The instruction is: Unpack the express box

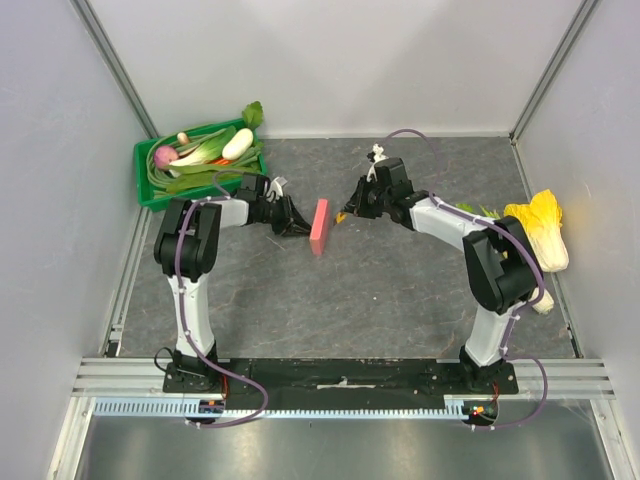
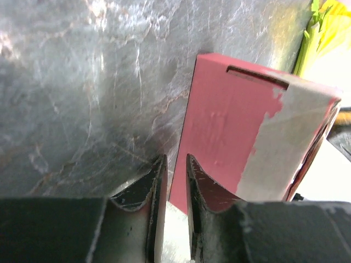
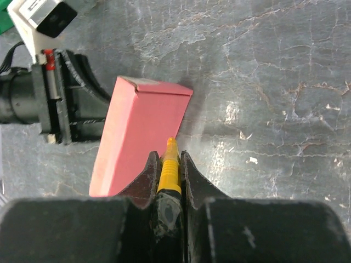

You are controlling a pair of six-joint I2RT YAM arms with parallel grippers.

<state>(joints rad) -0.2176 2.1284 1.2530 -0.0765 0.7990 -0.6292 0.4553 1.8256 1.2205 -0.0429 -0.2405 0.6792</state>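
Wrist views show right fingers [image 3: 144,182] clenching yellow tool [image 3: 169,167], left fingers [image 2: 154,189] seemingly released beside express box [image 2: 225,131].

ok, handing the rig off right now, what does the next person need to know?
Left pincer: slightly open, empty, close beside the box; contact unclear.
Right pincer: shut on a yellow tool, tip at the box's broad face.
Box: standing on edge between the two pincers, white tape still across one end, looks closed.
Done: tool in hand and brought to the box.
Left: cut the tape, open the box, take out whatever is inside.
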